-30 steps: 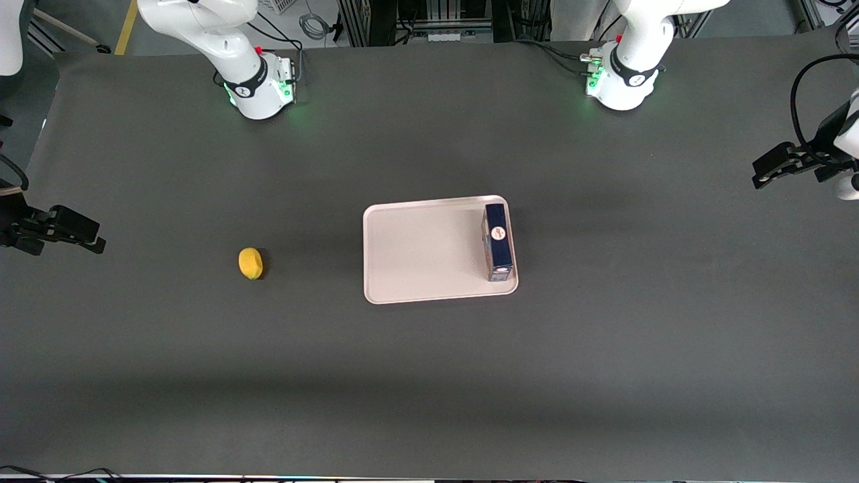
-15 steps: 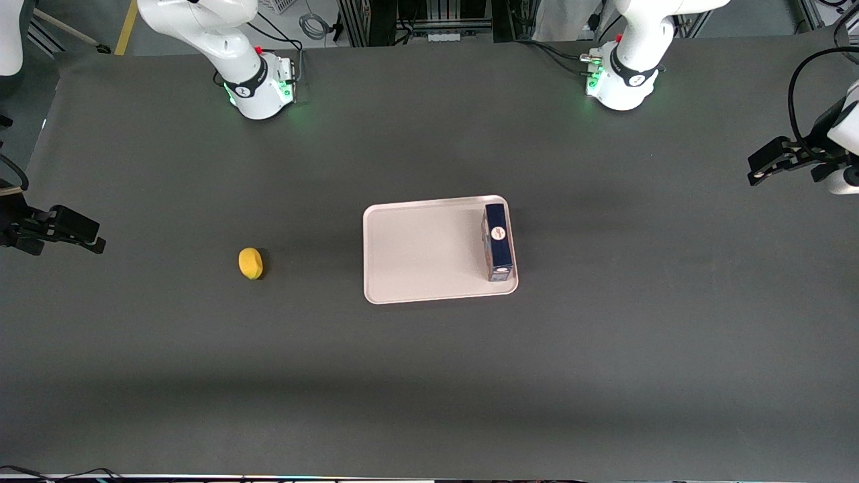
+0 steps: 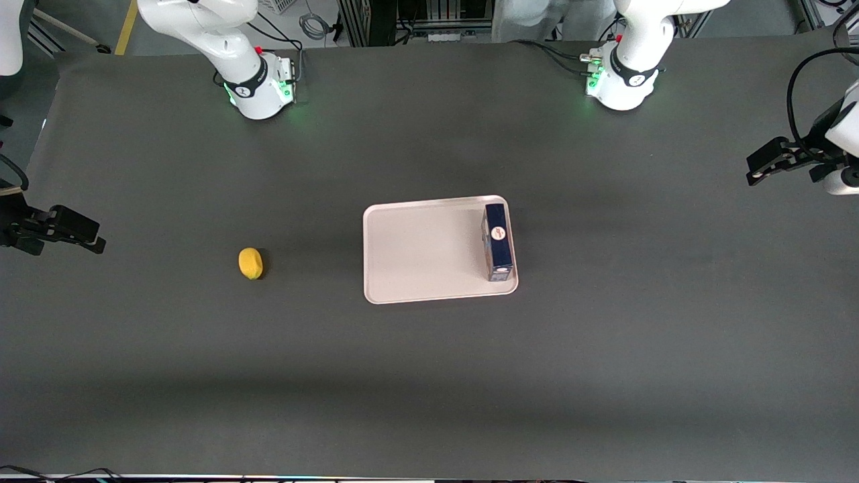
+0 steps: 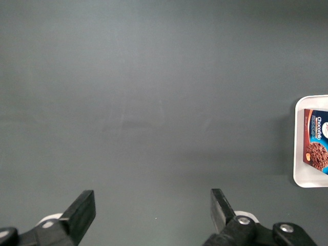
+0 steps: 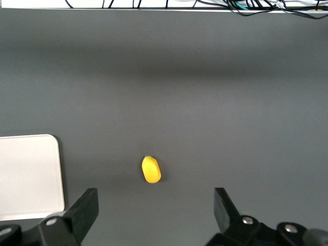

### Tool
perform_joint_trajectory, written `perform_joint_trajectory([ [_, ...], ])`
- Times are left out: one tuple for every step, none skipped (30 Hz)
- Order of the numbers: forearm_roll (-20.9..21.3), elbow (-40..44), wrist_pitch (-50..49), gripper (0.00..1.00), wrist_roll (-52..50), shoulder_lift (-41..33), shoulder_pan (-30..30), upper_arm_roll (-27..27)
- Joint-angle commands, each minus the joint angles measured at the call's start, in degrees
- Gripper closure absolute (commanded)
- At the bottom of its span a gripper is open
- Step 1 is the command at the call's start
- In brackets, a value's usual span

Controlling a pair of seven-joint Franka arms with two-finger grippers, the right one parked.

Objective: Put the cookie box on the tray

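From the front, the cookie box (image 3: 498, 242) stands on its long narrow edge inside the tray (image 3: 416, 251), pressed close to the tray's short rim on the working arm's side. The tray sits about mid-desk (image 3: 429, 376). A round logo shows on the box's upturned edge, too small to read. The tool (image 3: 757, 172) hangs at the working arm's end of the desk, well apart from tray and box, holding nothing. I judge the task finished: the box rests fully within the rim, and the arm is parked clear so nothing can knock it. A small yellow lemon-like thing (image 3: 250, 263) lies on the bare desk toward the parked arm's end, well apart from the tray.

In the left wrist view, the tool (image 4: 154, 207) has its two fingers (image 4: 82, 207) spread wide with only grey desk between them, so it is open and empty. A corner of the tray (image 4: 299, 148) shows with the box (image 4: 316, 138) in it; its face bears a chocolate cookie picture and a word that looks like "Chocotello", though I cannot read it surely.

In the right wrist view, the yellow thing (image 5: 151, 169) lies alone on the desk, and a bare corner of the tray (image 5: 31, 177) shows nearby.
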Motion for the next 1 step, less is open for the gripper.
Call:
perform_joint_trajectory([
  [-0.75,-0.84,0.18,0.0,0.97,-1.14,-0.19,0.22],
])
